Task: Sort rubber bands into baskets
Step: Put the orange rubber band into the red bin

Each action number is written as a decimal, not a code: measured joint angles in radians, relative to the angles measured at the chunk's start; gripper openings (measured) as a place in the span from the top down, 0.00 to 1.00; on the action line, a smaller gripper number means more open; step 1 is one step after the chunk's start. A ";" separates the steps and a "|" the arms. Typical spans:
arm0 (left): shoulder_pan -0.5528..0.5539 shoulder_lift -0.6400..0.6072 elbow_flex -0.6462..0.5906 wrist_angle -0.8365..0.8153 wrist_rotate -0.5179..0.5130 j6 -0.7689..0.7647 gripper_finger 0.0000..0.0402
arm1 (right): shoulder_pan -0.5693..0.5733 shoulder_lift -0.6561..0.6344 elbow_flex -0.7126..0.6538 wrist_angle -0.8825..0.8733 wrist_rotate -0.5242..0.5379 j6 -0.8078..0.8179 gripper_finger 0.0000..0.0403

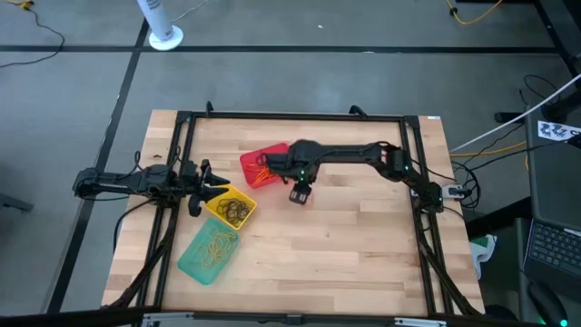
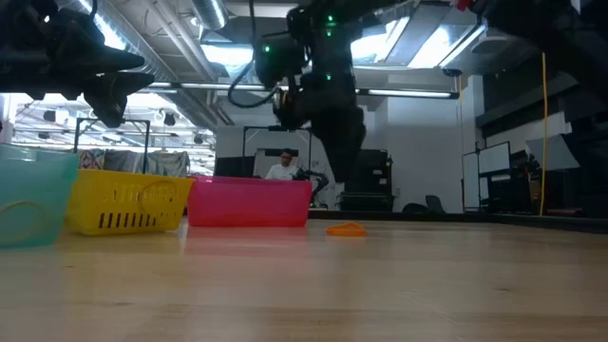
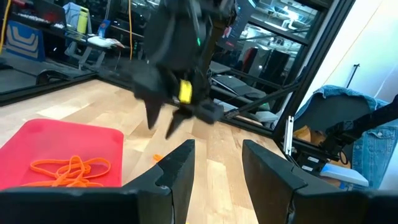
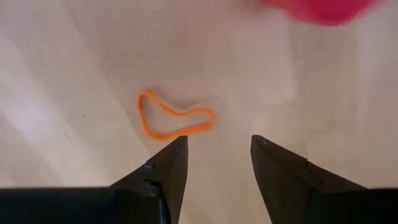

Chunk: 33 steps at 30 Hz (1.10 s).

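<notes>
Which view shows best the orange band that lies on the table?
The right wrist view: the band lies whole on bare wood, just beyond the open right jaws. The low view shows it edge-on; the left wrist view shows only a speck; in the high view the right gripper hides it.

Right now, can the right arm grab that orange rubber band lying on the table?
Probably yes. The right gripper hangs open just above the orange rubber band, which lies alone on bare wood beside the red basket. Nothing sits between them.
</notes>
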 joint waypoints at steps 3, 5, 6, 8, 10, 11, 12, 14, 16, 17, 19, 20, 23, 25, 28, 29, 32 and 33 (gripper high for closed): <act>0.000 0.000 0.000 0.000 0.000 0.000 0.67 | 0.016 -0.001 -0.088 0.084 0.000 -0.058 0.56; 0.000 0.000 0.000 0.000 0.000 0.000 0.67 | 0.022 0.000 -0.135 0.122 -0.003 -0.079 0.56; 0.000 0.000 0.000 0.000 0.000 0.000 0.67 | 0.024 0.000 -0.157 0.147 -0.005 -0.088 0.56; 0.000 0.000 0.000 0.000 0.000 0.000 0.67 | 0.022 -0.001 -0.198 0.176 -0.008 -0.103 0.56; 0.000 0.000 0.000 0.000 0.000 0.000 0.67 | 0.021 -0.001 -0.232 0.184 -0.007 -0.114 0.56; 0.000 0.000 0.000 0.000 0.000 0.000 0.67 | 0.021 -0.001 -0.249 0.206 -0.001 -0.116 0.56; 0.000 0.000 0.000 0.000 0.000 0.000 0.67 | 0.020 -0.001 -0.266 0.231 0.004 -0.117 0.56; 0.000 0.000 0.000 0.000 0.000 0.000 0.67 | 0.019 -0.006 -0.291 0.260 0.007 -0.118 0.56; 0.000 0.000 0.000 0.000 0.000 0.000 0.67 | 0.018 -0.008 -0.306 0.277 -0.006 -0.124 0.56; 0.000 0.000 0.000 0.000 0.000 0.000 0.67 | 0.018 -0.010 -0.315 0.286 -0.020 -0.138 0.56; 0.000 0.000 0.000 0.000 0.000 0.000 0.67 | 0.018 -0.010 -0.319 0.290 -0.046 -0.164 0.59; 0.000 0.000 0.000 0.000 0.000 0.000 0.67 | 0.018 -0.010 -0.319 0.289 -0.058 -0.170 0.61; 0.000 0.000 0.000 0.000 0.000 0.000 0.67 | 0.019 -0.009 -0.320 0.289 -0.084 -0.190 0.72; 0.000 0.000 0.000 0.000 0.000 0.000 0.67 | 0.018 -0.008 -0.320 0.290 -0.102 -0.192 0.82; 0.000 0.000 0.000 0.000 0.000 0.000 0.67 | 0.020 -0.008 -0.321 0.290 -0.135 -0.194 0.97; 0.000 0.000 0.000 0.000 0.000 0.000 0.67 | 0.019 -0.009 -0.321 0.291 -0.152 -0.195 0.97; 0.000 0.000 0.000 0.000 0.000 0.000 0.67 | 0.017 -0.013 -0.314 0.283 -0.221 -0.194 0.96; 0.000 0.000 0.000 0.000 0.000 0.000 0.67 | 0.017 -0.012 -0.305 0.271 -0.263 -0.194 0.96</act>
